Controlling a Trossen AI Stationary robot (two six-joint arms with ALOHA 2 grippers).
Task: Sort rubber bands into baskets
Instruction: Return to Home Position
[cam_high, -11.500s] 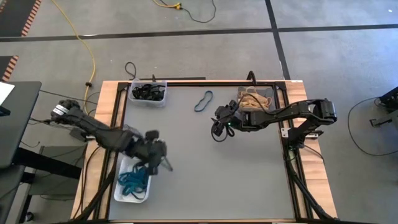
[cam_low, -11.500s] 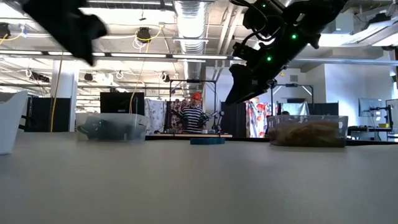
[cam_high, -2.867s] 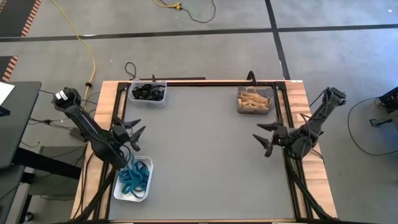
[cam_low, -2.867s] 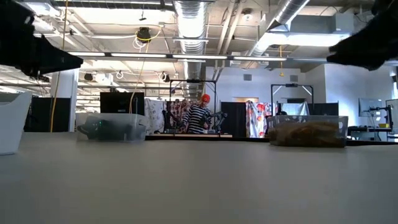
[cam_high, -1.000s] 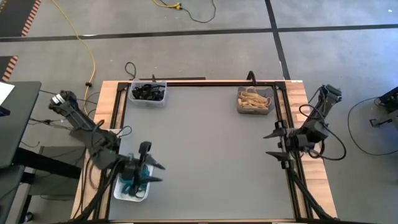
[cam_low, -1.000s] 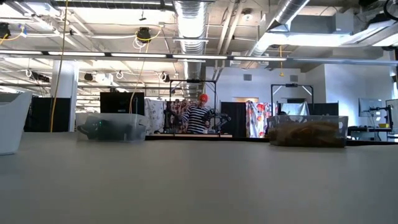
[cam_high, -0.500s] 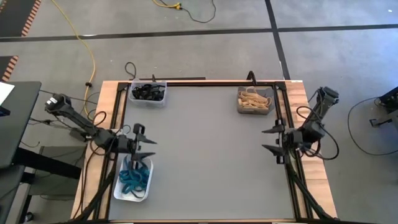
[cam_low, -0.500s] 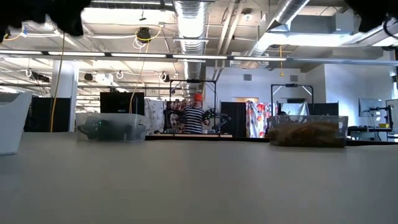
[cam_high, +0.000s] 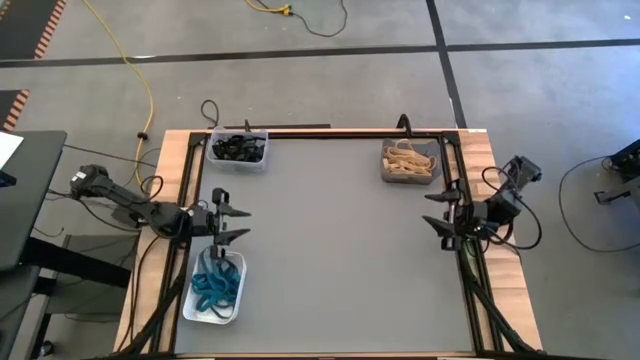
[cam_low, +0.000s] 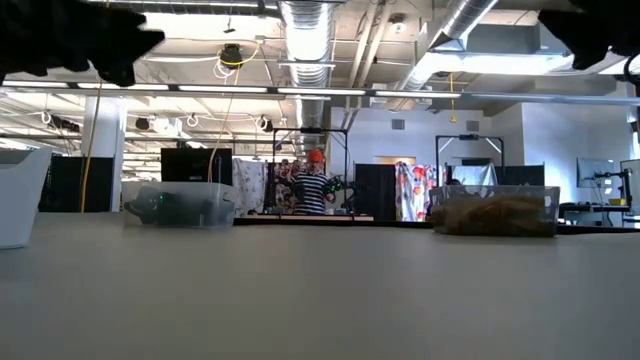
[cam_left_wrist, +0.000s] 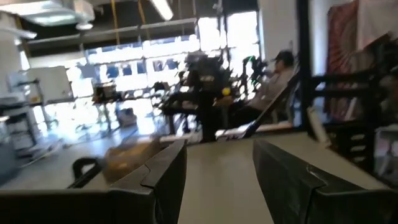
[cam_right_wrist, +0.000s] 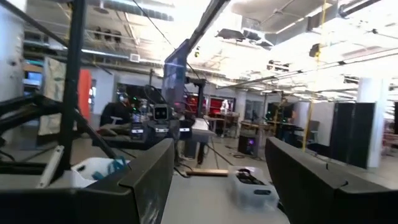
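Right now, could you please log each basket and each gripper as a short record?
clear basket: far left corner, black rubber bands inside
dark grey basket: far right corner, tan rubber bands inside
white basket: near left edge, teal rubber bands inside
left gripper: jaws open, left edge of the table, by white basket
right gripper: jaws open, right edge of the table

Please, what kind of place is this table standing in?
Probably a big robotics lab or workshop hall. The ceiling has bare ducts and strip lights, a person stands among equipment behind the table, and a yellow cable lies on the taped floor.
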